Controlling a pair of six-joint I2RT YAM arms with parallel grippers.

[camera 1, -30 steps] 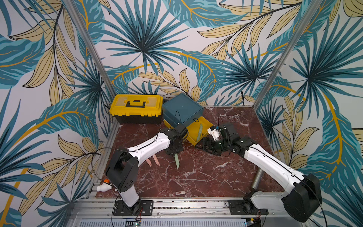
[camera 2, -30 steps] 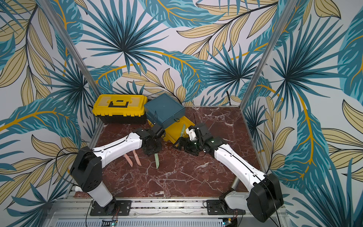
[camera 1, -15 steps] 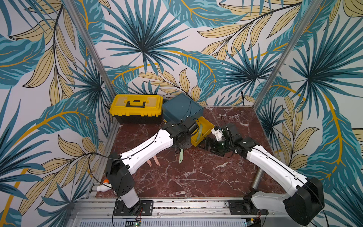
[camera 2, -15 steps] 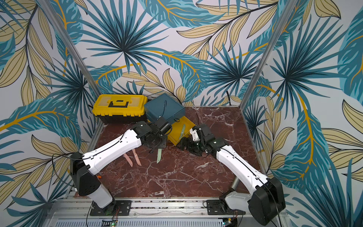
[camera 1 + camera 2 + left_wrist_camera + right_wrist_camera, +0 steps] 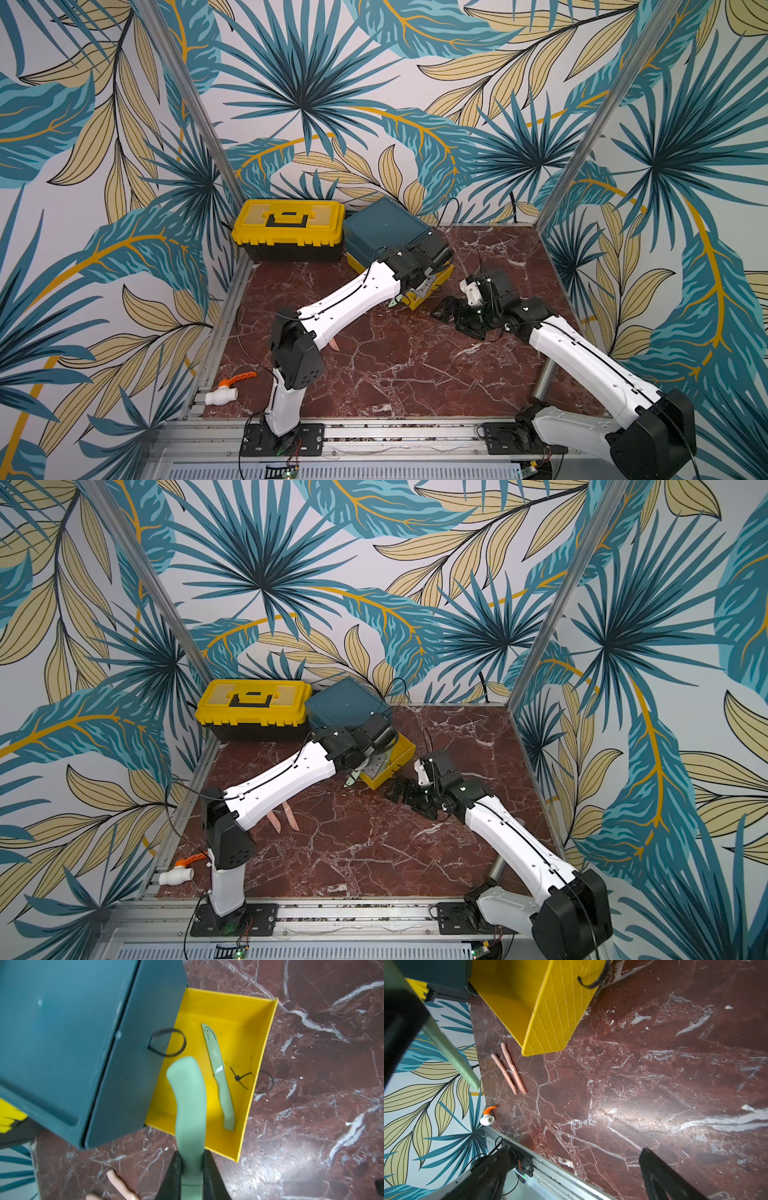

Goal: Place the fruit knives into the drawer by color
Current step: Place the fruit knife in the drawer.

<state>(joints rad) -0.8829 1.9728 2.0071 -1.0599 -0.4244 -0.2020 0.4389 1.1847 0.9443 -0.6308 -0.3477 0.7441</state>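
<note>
Near the left edge of the tabletop [image 5: 654,1084] lie two pink knives [image 5: 514,1068], clearest from the right wrist. The left gripper [image 5: 192,1159] pinches a green knife [image 5: 190,1105] over the open yellow drawer [image 5: 259,1059]; only the left wrist view shows another green knife [image 5: 220,1082] inside. The right gripper [image 5: 576,1151] stands wide open.

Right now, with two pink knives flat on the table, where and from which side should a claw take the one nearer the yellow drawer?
By its handle, the end toward the drawer. Come down from above, closing across the narrow width: this pink knife lies flat, so no side approach. The other pink knife lies close beside, so finger room is probably tight.
</note>
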